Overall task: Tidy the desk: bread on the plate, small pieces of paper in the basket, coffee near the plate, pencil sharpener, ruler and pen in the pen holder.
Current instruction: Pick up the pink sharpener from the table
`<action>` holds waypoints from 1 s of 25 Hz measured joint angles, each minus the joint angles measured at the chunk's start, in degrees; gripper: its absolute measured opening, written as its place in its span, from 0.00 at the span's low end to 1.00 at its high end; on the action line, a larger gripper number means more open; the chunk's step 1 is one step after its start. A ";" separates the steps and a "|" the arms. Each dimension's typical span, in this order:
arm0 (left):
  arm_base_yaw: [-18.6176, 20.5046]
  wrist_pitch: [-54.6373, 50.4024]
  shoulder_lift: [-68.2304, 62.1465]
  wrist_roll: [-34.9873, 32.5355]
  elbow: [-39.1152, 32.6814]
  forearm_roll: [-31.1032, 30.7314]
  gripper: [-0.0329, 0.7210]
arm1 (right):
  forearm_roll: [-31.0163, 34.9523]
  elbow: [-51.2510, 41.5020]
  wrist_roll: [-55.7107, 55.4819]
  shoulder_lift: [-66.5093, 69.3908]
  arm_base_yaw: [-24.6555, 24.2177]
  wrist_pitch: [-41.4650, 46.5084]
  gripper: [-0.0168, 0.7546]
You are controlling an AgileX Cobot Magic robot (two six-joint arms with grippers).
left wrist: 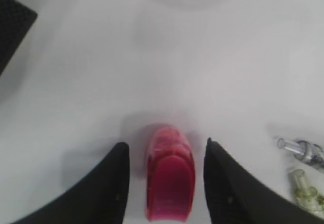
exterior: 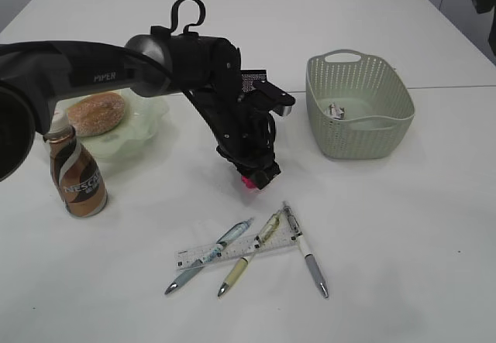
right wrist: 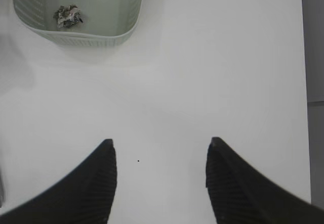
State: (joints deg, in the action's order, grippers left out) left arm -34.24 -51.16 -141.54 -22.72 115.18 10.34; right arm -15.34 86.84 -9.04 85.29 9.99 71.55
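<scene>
The red pencil sharpener (left wrist: pixel 169 178) lies on the white desk (exterior: pixel 387 227) between the fingers of my left gripper (left wrist: pixel 166 143), which is open with a gap on each side. In the exterior view this gripper (exterior: pixel 260 176) hangs over the sharpener (exterior: pixel 249 182) at mid-table. The bread (exterior: pixel 97 113) rests on the green plate (exterior: pixel 151 122), and the coffee (exterior: pixel 77 179) stands just in front of it. Three pens (exterior: pixel 249 252) lie across the ruler (exterior: pixel 194 255). A black mesh corner of the pen holder (left wrist: pixel 12 27) shows. My right gripper (right wrist: pixel 161 140) is open over bare desk.
The grey-green basket (exterior: pixel 358 134) stands at the right with crumpled paper pieces (exterior: pixel 335 111) inside; the right wrist view shows it (right wrist: pixel 86 39) ahead and to the left. Pen tips (left wrist: pixel 304 150) lie just right of the left gripper. A seam crosses the desk behind the basket.
</scene>
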 joint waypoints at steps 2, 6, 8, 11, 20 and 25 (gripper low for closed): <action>0.00 0.00 -0.23 0.00 0.00 0.00 0.44 | -0.14 0.00 0.00 0.00 0.00 0.00 0.56; 0.00 -0.11 -0.55 0.00 0.00 -0.10 0.32 | -0.32 0.00 0.00 0.00 0.00 0.00 0.56; 0.00 -0.11 -0.64 0.00 0.07 -0.18 0.30 | -0.32 0.00 0.00 0.00 0.00 0.00 0.56; 0.00 -0.11 -0.64 0.00 0.12 -0.32 0.29 | -0.41 0.00 0.00 0.00 0.00 0.00 0.56; 0.00 -3.51 0.44 2.20 0.35 -0.36 0.26 | -0.41 0.00 -1.16 -0.08 0.00 0.00 0.56; 0.00 -4.42 3.60 7.89 1.42 -0.36 0.26 | -0.41 0.00 -1.38 -0.08 0.00 0.00 0.56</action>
State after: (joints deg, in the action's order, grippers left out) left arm -34.24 -55.59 -137.94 -14.84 116.60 9.97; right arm -15.75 86.84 -10.42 85.21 9.99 71.55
